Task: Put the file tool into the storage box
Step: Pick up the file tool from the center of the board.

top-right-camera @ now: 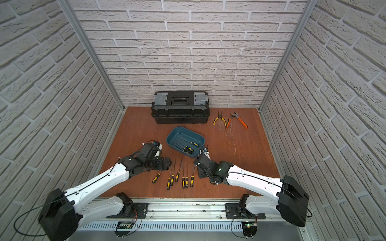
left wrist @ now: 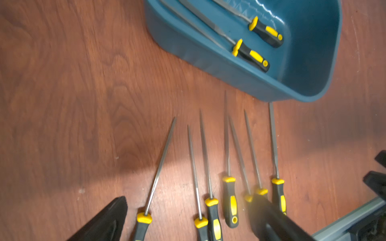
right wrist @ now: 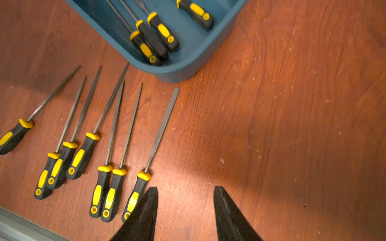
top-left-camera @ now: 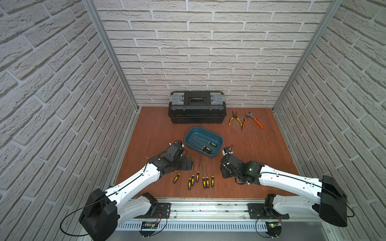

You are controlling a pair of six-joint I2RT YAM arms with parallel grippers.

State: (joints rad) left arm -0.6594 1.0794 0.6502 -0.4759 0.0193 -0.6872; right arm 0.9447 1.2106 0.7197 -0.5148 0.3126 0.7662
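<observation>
Right gripper [right wrist: 186, 187] is open, jaws apart, nothing between them. It sits over the bare table [right wrist: 292, 104], and in the wrist view one finger overlaps the handle end of the flat file [right wrist: 165, 125]; can't tell if they touch. Left gripper [left wrist: 188, 198] is also open wide and empty, above the handle end of the row. Seven files [right wrist: 80, 156] lie on the table in a loose row, black-and-yellow handles toward the robot, tips toward the storage box [top-left-camera: 195, 131]. The flat file is at the right-arm end; the one at the left-arm end lies apart, tilted. Box sits mid-table just past the tips, with four more files inside. Behind it, at the back wall, is a black toolbox [top-left-camera: 197, 108], lid down. Right of that are yellow-handled pliers [top-left-camera: 235, 120] and orange-handled pliers [top-left-camera: 251, 121], side by side.
</observation>
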